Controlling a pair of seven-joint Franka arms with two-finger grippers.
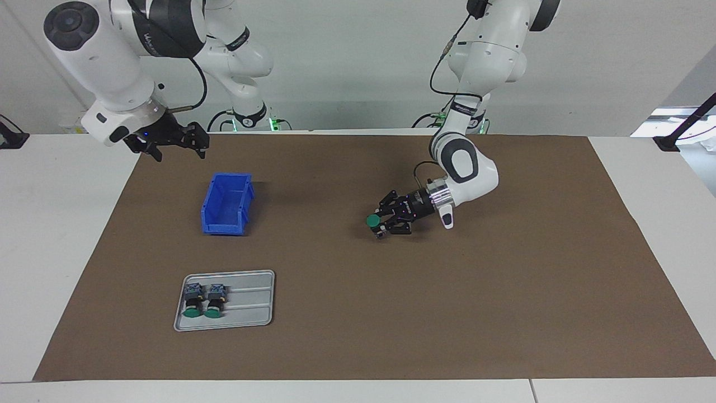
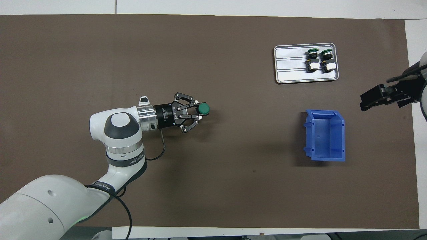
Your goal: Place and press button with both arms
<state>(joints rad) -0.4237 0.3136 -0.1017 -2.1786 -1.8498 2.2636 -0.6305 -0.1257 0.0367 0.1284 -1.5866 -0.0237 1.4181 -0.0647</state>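
Nearest the facing camera lies a shallow grey metal tray (image 1: 246, 299), on the brown mat (image 1: 391, 313) toward the right arm's end of the table (image 1: 50, 235). Two green-capped push-button switches (image 1: 204, 301) lie side by side in the tray's end nearest the table's end edge, their caps pointing away from the robots. Nearer the robots than the tray stands an open blue plastic bin (image 1: 226, 203) with nothing visible in it. The left hand (image 1: 380, 223) reaches sideways low over the middle of the mat, its fingers clamped on the green-capped push-button (image 1: 372, 221); the round flat green cap sticks out past the fingertips, the body hidden between them. The right hand (image 1: 178, 144) waits raised near the middle of the mat's right-hand end, fingers apart
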